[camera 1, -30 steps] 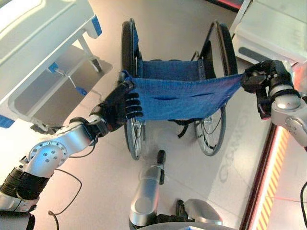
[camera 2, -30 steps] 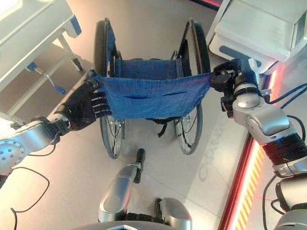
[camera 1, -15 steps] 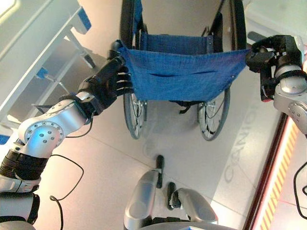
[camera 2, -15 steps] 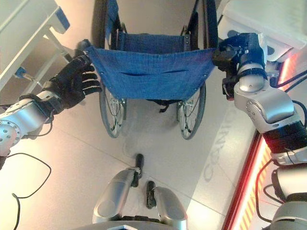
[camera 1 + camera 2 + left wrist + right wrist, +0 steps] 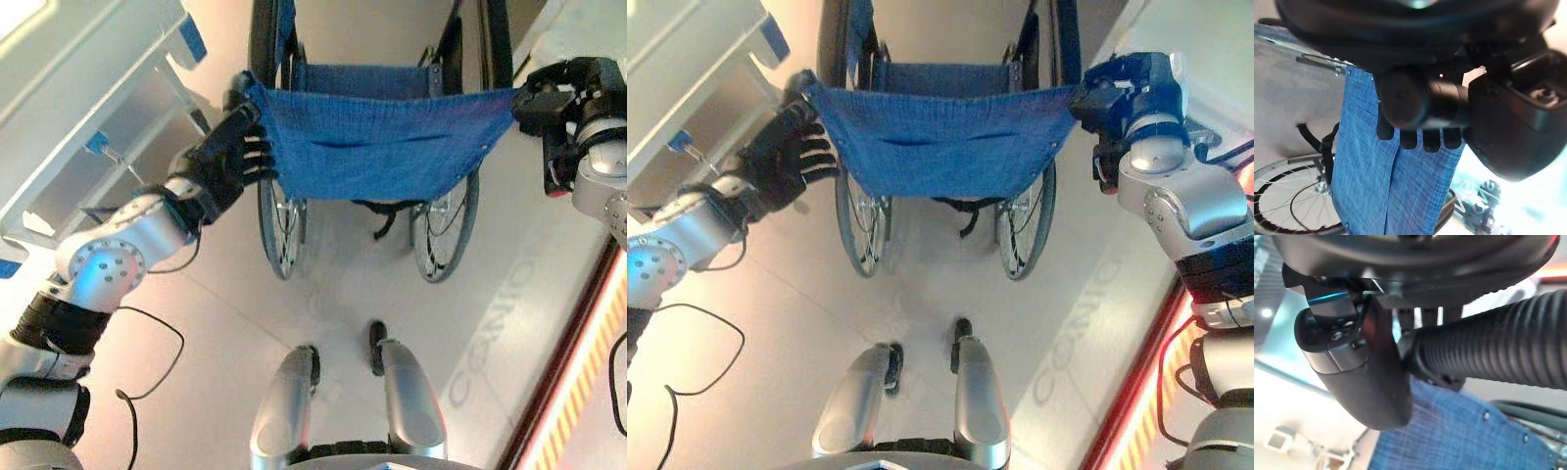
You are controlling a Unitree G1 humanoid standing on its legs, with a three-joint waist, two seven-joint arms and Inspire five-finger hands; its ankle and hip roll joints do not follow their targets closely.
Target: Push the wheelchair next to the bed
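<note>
The wheelchair (image 5: 377, 147) stands on the floor (image 5: 225, 333) straight ahead, its blue cloth back facing the robot, with the bed (image 5: 69, 108) just beside it on the left. The left hand (image 5: 227, 162) curls its fingers (image 5: 1410, 138) round the left push handle; the right hand (image 5: 1127, 93) wraps the ribbed right handle (image 5: 1498, 350).

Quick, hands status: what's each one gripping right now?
Left hand: shut on the wheelchair's left push handle.
Right hand: shut on the right push handle.
</note>
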